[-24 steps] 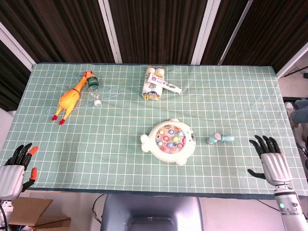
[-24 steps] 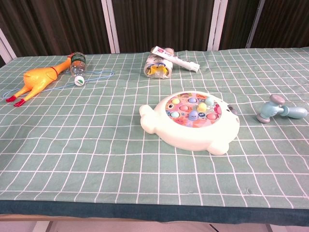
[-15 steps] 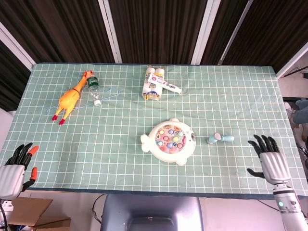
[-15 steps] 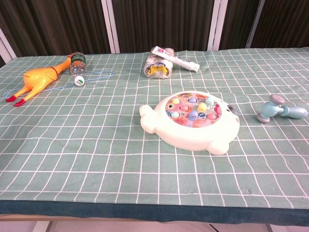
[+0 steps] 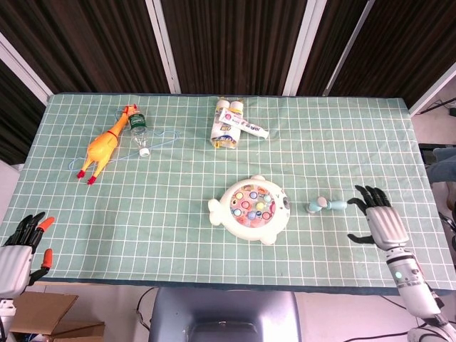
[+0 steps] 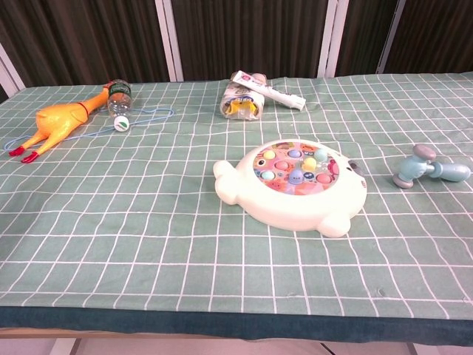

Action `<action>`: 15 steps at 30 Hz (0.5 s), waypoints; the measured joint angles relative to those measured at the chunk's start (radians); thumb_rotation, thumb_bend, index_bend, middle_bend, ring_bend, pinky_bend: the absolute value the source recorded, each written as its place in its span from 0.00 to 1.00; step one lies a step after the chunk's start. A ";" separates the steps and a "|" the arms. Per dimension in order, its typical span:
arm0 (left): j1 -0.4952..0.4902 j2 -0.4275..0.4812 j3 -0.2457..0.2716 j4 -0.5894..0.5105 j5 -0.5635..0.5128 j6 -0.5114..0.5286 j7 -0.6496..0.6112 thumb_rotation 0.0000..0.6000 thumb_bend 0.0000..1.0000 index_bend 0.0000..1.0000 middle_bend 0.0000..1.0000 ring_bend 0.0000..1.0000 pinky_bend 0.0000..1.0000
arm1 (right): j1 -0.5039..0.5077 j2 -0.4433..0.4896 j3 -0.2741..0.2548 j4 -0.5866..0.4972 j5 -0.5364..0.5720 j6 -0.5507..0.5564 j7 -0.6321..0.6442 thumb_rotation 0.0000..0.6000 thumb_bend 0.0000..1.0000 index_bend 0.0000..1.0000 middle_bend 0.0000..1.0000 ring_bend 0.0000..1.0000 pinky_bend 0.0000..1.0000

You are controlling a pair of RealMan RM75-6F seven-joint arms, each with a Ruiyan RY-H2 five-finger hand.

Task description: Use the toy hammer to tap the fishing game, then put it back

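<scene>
The right hand (image 5: 377,219) is hovering just beside the toy hammer (image 5: 326,206), fingers apart, holding nothing; no writing is reading clearly.

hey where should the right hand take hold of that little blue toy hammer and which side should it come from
Probably by the handle. The small light-blue plastic toy hammer lies flat with its head toward the white fish-shaped fishing game and its slim handle pointing at the open right hand, so coming from the right and from above looks easiest.

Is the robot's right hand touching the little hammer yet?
Apart. In the head view, green cloth shows between the right hand and the toy hammer.
</scene>
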 measured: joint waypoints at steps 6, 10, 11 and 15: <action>-0.001 0.004 0.002 0.003 -0.002 -0.007 -0.011 1.00 0.55 0.17 0.05 0.03 0.32 | 0.058 -0.057 0.021 0.068 0.061 -0.073 -0.051 1.00 0.26 0.42 0.18 0.02 0.00; -0.002 0.005 0.002 0.002 -0.004 -0.009 -0.011 1.00 0.54 0.17 0.05 0.03 0.32 | 0.081 -0.090 0.033 0.115 0.097 -0.109 -0.063 1.00 0.27 0.42 0.18 0.03 0.00; -0.002 0.005 0.002 0.002 -0.003 -0.010 -0.011 1.00 0.54 0.17 0.05 0.03 0.32 | 0.087 -0.097 0.035 0.125 0.104 -0.117 -0.065 1.00 0.27 0.42 0.19 0.03 0.00; -0.003 0.004 0.003 0.002 -0.002 -0.013 -0.008 1.00 0.54 0.17 0.05 0.03 0.32 | 0.111 -0.131 0.042 0.176 0.121 -0.145 -0.069 1.00 0.28 0.44 0.21 0.05 0.00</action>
